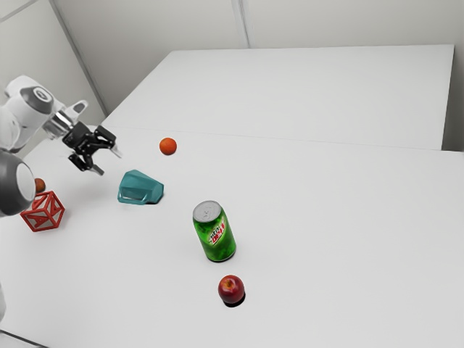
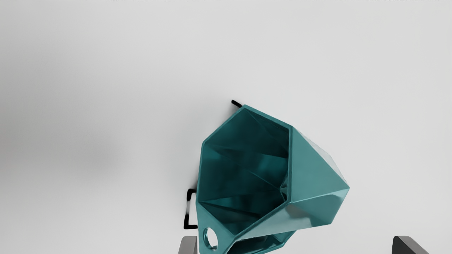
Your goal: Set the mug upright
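In the exterior view my gripper [image 1: 110, 161] is at the left, above the table, with its fingers spread apart and nothing between them. The teal faceted mug [image 1: 142, 188] lies on its side on the table, a short way from the fingertips toward the exterior view's right. Seen from the hand, the mug [image 2: 310, 176] shows its hollow mouth, and its handle lies near the gripper [image 2: 295, 245]. The two fingertips stand wide apart, one by the handle and the other past the mug's body.
An orange [image 1: 168, 146] sits behind the mug. A green soda can [image 1: 215, 233] stands toward the exterior view's right, with a red apple [image 1: 231, 288] in front of it. A red-framed cube [image 1: 44, 212] and a brownish round object [image 1: 40, 185] are near the arm.
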You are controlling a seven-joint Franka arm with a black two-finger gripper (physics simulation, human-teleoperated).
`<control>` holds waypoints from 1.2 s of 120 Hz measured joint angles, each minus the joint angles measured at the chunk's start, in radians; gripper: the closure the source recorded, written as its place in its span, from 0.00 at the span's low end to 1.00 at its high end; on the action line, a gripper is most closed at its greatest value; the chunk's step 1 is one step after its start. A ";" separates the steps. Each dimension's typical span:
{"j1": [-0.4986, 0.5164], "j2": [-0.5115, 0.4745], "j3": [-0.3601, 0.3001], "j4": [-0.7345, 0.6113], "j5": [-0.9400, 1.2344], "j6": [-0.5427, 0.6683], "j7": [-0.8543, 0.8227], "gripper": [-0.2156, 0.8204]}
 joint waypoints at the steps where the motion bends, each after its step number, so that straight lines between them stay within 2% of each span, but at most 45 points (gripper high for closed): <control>1: 0.000 0.003 0.000 0.001 -0.003 0.001 0.002 0.21; 39: 0.001 0.107 -0.018 0.067 -0.093 0.036 0.057 0.21; 64: 0.002 0.118 -0.024 -0.009 -0.181 0.044 0.074 0.21; 84: 0.000 0.117 -0.047 -0.019 -0.207 0.037 0.077 0.21; 103: -0.001 0.115 -0.053 -0.013 -0.204 0.035 0.079 0.60; 112: -0.002 0.114 -0.053 -0.010 -0.202 0.034 0.079 0.73; 125: -0.006 0.112 -0.055 -0.009 -0.199 0.034 0.079 0.84; 144: -0.013 0.111 -0.060 -0.009 -0.194 0.038 0.076 0.91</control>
